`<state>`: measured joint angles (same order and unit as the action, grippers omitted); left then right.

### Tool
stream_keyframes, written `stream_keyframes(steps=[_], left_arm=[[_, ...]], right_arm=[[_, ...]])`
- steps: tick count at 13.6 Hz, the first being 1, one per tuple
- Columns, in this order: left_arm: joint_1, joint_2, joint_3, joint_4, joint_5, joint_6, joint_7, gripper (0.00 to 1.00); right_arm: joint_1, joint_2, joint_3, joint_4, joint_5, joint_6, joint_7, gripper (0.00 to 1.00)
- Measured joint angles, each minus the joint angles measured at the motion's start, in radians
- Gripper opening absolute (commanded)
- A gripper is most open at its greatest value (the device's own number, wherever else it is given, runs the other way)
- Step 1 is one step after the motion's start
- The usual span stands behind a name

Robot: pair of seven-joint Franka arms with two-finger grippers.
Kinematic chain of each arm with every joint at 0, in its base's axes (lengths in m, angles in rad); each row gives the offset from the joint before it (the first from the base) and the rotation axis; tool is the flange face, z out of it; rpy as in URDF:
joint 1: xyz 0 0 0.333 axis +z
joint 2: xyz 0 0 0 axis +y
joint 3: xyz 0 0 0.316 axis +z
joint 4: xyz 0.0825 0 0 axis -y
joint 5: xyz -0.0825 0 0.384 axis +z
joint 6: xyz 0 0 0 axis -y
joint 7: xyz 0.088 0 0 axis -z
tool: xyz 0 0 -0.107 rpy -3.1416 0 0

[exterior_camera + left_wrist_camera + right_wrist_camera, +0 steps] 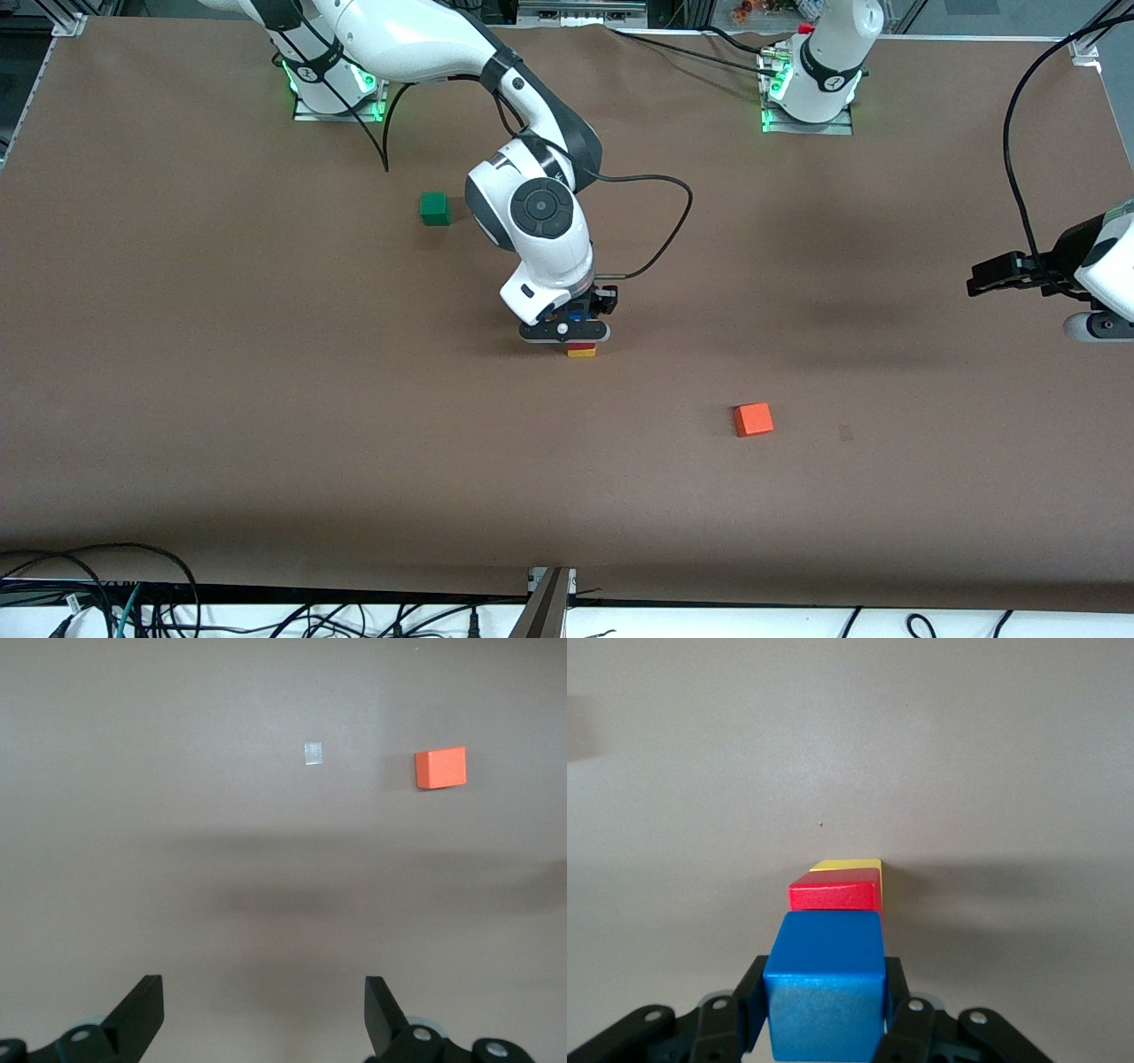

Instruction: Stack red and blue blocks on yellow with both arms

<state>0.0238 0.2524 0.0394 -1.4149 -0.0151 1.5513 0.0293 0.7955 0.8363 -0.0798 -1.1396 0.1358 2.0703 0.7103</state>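
Near the table's middle, the red block (pixel 582 345) sits on the yellow cube (pixel 581 353). My right gripper (pixel 576 324) hangs directly over this stack, shut on the blue block (pixel 578 315). In the right wrist view the blue block (pixel 824 979) fills the gap between the fingers (pixel 749 1001), with the red block (pixel 835 893) and yellow cube (pixel 849 865) just under it. Whether blue rests on red I cannot tell. My left gripper (pixel 974 283) waits open above the table at the left arm's end, its own view showing the left gripper (pixel 264 1010) with nothing in it.
A green cube (pixel 434 208) lies toward the right arm's base. An orange cube (pixel 753 419) lies nearer the front camera than the stack, toward the left arm's end; it shows as the orange cube (pixel 440 767) beside a small pale patch (pixel 313 753). A black cable (pixel 660 239) loops beside the right wrist.
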Motion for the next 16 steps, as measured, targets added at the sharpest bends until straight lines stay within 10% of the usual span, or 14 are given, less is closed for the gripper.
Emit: stream_keyframes(steps=[4, 6, 7, 16], left_arm=[[0.0, 0.0, 0.0, 0.0, 0.0, 0.0, 0.0, 1.0], [0.0, 0.0, -0.001, 0.0, 0.0, 0.0, 0.0, 1.0], [0.0, 0.0, -0.001, 0.0, 0.0, 0.0, 0.0, 1.0], [0.0, 0.0, -0.001, 0.0, 0.0, 0.0, 0.0, 1.0]], right_arm=[[0.0, 0.0, 0.0, 0.0, 0.0, 0.005, 0.0, 0.53], [0.0, 0.0, 0.0, 0.0, 0.0, 0.008, 0.0, 0.95], [0.0, 0.0, -0.001, 0.0, 0.0, 0.01, 0.0, 1.0], [-0.008, -0.015, -0.033, 0.067, -0.008, -0.042, 0.0, 1.0]])
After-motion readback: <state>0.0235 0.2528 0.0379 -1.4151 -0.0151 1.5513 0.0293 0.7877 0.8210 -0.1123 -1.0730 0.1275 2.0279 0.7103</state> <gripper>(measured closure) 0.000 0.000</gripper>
